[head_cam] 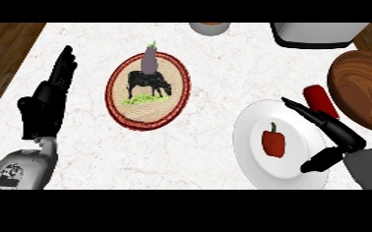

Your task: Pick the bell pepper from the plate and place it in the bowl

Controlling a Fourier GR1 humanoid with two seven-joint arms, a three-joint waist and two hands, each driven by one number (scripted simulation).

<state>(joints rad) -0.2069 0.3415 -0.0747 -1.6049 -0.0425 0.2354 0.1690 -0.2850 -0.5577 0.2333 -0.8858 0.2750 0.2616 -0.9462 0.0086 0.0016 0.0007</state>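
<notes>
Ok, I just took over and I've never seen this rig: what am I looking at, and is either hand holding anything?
One view, from the robot's head, looking steeply down at a pale counter. The left hand rests open at the left, holding nothing. The right hand is open over the white plate, fingers to the right of the red bell pepper, not closed on it. The wooden bowl sits at the right edge. Also there: a patterned plate with an eggplant, and a red object beside the bowl.

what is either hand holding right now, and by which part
Nothing is held. The right hand is open beside the bell pepper on the white plate; the left hand rests open at the left.
</notes>
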